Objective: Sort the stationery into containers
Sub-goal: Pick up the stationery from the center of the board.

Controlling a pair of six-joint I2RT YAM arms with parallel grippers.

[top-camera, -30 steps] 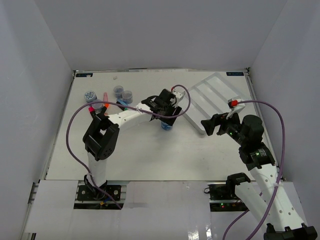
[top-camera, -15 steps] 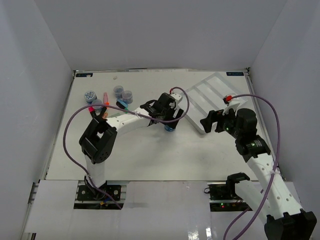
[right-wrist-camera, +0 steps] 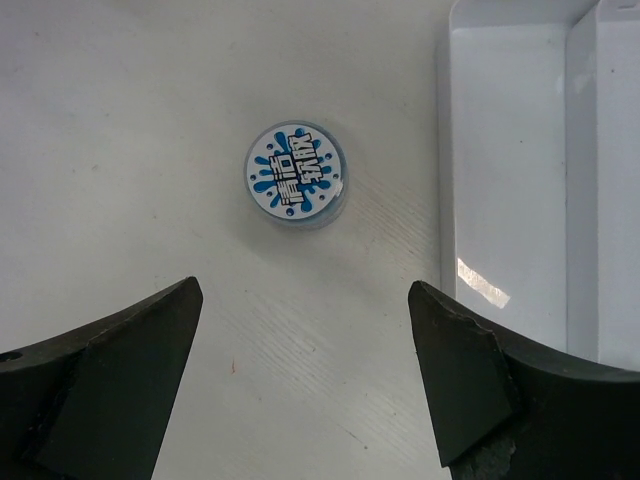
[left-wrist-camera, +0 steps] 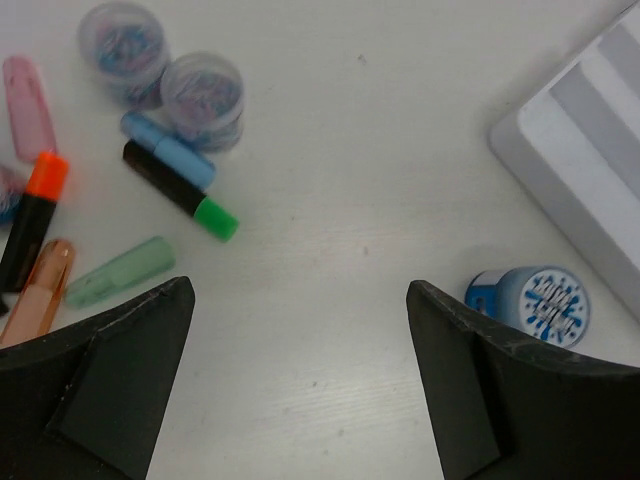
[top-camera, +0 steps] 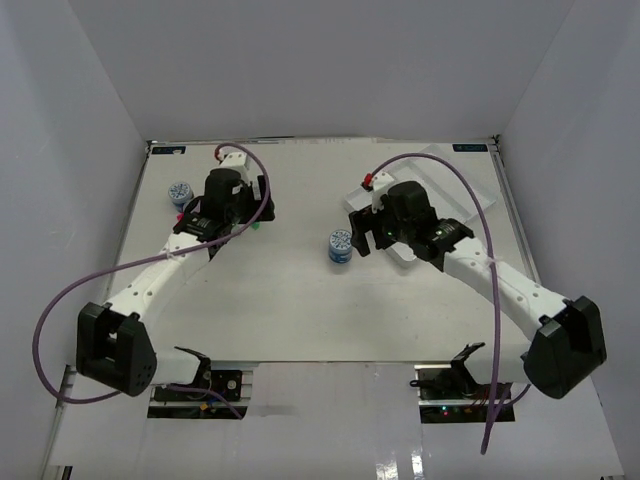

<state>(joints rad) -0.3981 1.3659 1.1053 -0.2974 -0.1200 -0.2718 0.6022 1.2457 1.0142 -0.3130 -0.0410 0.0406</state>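
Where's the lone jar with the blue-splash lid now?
In the top view the jar sits mid-table, just left of the white tray, apart from it; the right gripper hovers open near it.

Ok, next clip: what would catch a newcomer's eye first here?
A lone jar with a blue-splash lid stands on the table mid-scene, just beside the white tray, with the right gripper open close by it. At the far left, a loose cluster of markers and two more jars lies in front of the open, empty left gripper.
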